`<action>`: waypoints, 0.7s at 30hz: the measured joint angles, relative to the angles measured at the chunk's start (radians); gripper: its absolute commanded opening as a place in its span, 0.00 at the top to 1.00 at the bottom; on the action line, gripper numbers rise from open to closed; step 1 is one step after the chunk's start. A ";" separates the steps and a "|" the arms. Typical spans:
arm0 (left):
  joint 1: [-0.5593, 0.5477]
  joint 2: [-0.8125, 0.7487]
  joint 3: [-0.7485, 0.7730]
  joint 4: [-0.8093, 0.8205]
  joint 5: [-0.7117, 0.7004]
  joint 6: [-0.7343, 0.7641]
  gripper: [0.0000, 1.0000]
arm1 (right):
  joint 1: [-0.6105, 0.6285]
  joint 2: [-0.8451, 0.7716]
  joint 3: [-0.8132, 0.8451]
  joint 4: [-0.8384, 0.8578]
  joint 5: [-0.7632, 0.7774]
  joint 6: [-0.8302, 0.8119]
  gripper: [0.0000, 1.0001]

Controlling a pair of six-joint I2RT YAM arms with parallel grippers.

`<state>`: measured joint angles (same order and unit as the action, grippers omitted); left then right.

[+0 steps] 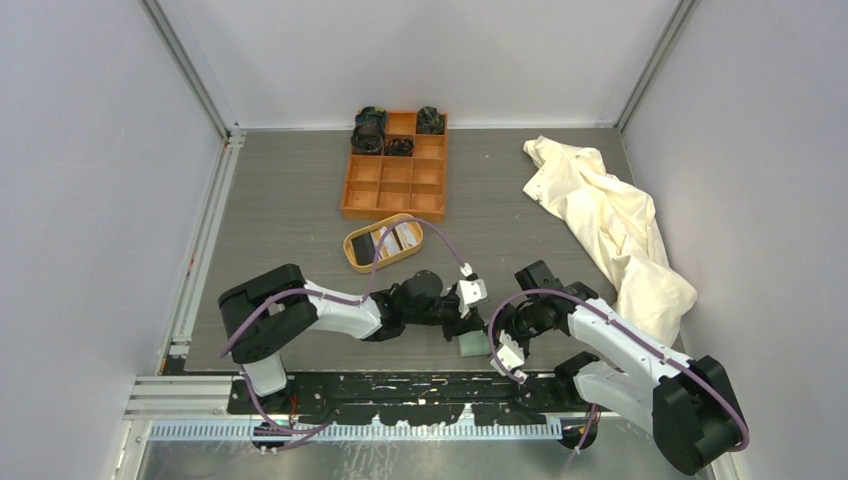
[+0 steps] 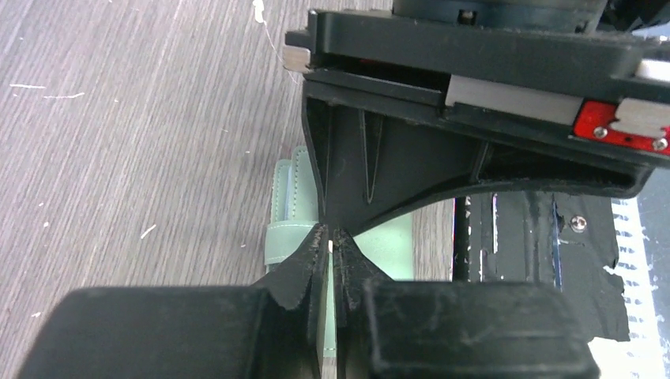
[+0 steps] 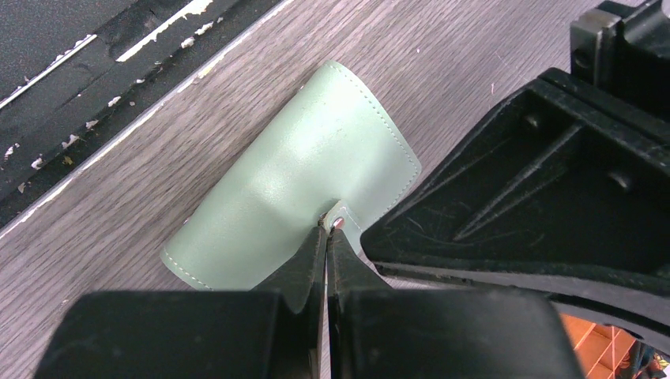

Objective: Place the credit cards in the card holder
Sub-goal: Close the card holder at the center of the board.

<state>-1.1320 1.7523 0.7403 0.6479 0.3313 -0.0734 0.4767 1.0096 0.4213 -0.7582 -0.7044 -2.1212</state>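
Task status: not begun in substance. The credit cards (image 1: 388, 240) lie in the oval wooden tray (image 1: 349, 252) at the centre of the overhead frame, well apart from the card holder (image 3: 292, 185). No card shows in or on the holder. The card holder lies folded, outer face up, on the table (image 1: 280, 220) at lower centre of the overhead frame, just beside the black mounting rail (image 1: 400, 385) along the bottom edge. The right gripper (image 3: 328, 227) is clenched on the holder's small strap tab, at the snap. The left gripper (image 2: 332, 245) meets it tip to tip, jaws drawn almost together on a thin pale sliver at the same tab. It appears to grasp the holder there, though how firmly cannot be judged. Remaining, by judgement: open the holder, fetch each card, seat each in a pocket. Clearance: both grippers crowd one spot, with little margin toward the rail. Open table lies to the left and upward toward the tray. The orange box (image 1: 347, 190) stands above the tray in frame, and a cream cloth (image 1: 600, 220) fills the right side.
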 measured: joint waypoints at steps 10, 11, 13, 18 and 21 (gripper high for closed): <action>0.000 0.023 0.008 -0.058 0.057 0.036 0.99 | 0.000 0.000 0.000 0.000 0.000 0.000 0.99; 0.000 0.024 0.008 -0.063 0.060 0.038 0.99 | 0.000 0.000 0.000 0.000 0.000 0.000 0.99; 0.000 0.028 0.011 -0.068 0.066 0.042 1.00 | 0.000 0.000 0.000 0.000 0.000 0.000 0.99; 0.002 0.032 0.030 -0.098 0.080 0.046 1.00 | 0.000 0.000 -0.001 0.000 0.000 0.000 0.99; 0.004 0.032 0.045 -0.129 0.084 0.049 1.00 | 0.000 0.000 -0.001 0.000 0.000 0.000 0.99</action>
<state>-1.1282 1.7840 0.7853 0.5194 0.4152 -0.0246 0.4767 1.0096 0.4206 -0.7578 -0.7044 -2.1208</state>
